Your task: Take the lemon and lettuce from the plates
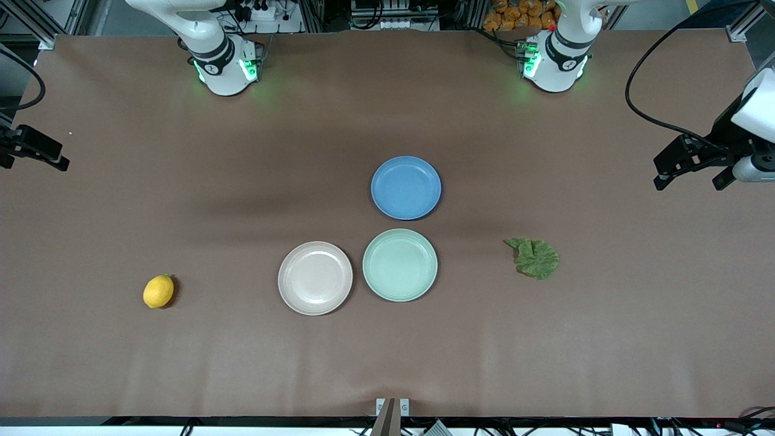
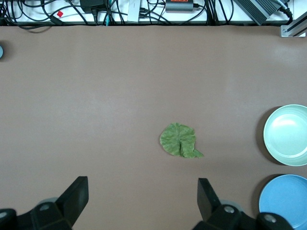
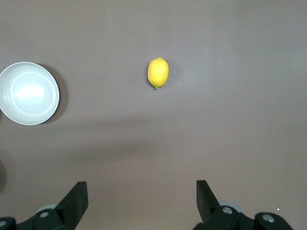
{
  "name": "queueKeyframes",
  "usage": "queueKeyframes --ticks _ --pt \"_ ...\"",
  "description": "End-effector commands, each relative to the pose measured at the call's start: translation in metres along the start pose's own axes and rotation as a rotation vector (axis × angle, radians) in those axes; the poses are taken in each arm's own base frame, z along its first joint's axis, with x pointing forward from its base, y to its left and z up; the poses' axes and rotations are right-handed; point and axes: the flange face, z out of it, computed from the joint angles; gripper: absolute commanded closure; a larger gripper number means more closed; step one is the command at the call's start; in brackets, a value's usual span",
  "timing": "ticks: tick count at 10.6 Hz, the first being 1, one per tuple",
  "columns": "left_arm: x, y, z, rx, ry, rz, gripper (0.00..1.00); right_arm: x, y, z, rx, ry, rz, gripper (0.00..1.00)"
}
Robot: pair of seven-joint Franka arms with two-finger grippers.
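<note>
Judging by the layout, neither picking looks done. Lemon: on the bare surface, toward the right arm's end, well apart from the plates. Beige-pink plate and mint plate: side by side, nothing on them. Lettuce: on the surface toward the left arm's end. Blue plate: farther off. Right pincer and left pincer: released, raised at the surface's ends, waiting.

Lemon toward right arm's end, lettuce toward left's, plates between
</note>
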Motion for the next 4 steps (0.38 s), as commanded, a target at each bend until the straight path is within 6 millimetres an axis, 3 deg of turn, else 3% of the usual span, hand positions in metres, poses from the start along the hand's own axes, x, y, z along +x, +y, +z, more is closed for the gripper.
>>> queueKeyframes --ticks 1,4 --pt "0.0015 0.0017 -0.0033 -0.017 -0.011 -0.018 0.0 -0.0054 0.003 -0.0053 0.0 -0.003 -0.002 0.0" --pt "0.0019 0.0015 -0.0006 -0.015 -0.015 -0.019 0.0 -0.0065 0.003 -0.0069 0.001 -0.002 0.0 0.0"
